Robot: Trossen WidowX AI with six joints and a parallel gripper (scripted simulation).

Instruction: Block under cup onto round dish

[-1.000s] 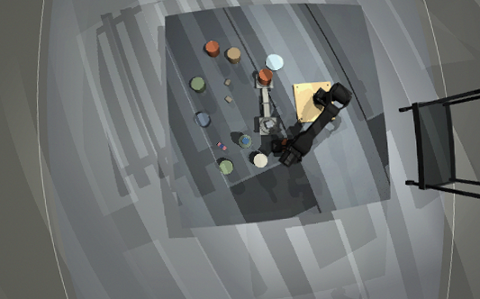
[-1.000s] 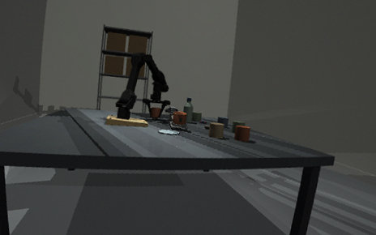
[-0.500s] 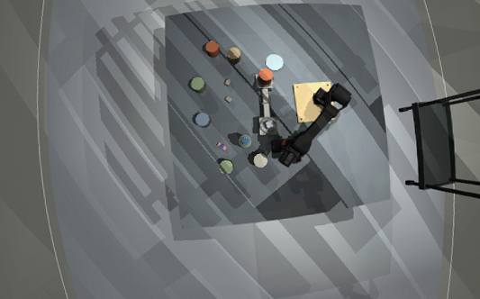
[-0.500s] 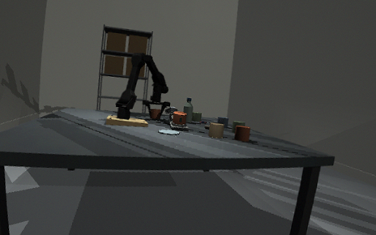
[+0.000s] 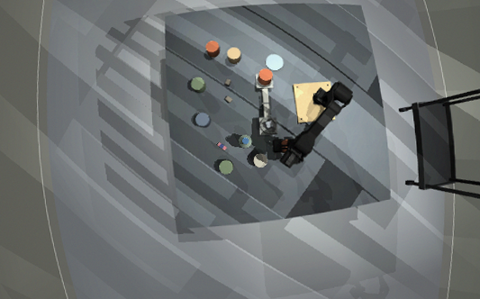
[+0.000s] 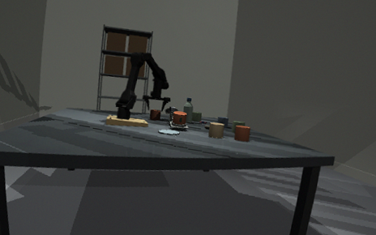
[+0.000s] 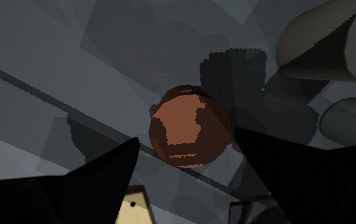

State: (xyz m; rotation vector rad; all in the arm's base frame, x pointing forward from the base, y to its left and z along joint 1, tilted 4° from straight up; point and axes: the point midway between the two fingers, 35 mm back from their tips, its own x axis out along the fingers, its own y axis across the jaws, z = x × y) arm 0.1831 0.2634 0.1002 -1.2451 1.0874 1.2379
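The balance (image 5: 266, 103) has an orange cup (image 5: 265, 76) (image 6: 179, 118) on one end pan. The other pan carries a dark round outline around a pale shape (image 5: 269, 124); I cannot tell whether that is the block. The second orange cup (image 5: 285, 143) (image 6: 155, 115) (image 7: 186, 125) stands upright on the table beside that end, off the balance. My gripper (image 6: 155, 108) (image 7: 186, 136) is open over this cup, with its fingertips apart on either side and none touching it. The round pale-blue dish (image 5: 274, 62) (image 6: 168, 132) holds no cup.
A white cup (image 5: 260, 160) and a bottle (image 5: 245, 141) (image 6: 187, 110) stand near the gripper. Green (image 5: 225, 167), blue (image 5: 202, 120), tan (image 5: 233, 54) and red (image 5: 212, 48) cylinders, plus two small brown blocks (image 5: 227, 82) (image 5: 228, 99), are farther off.
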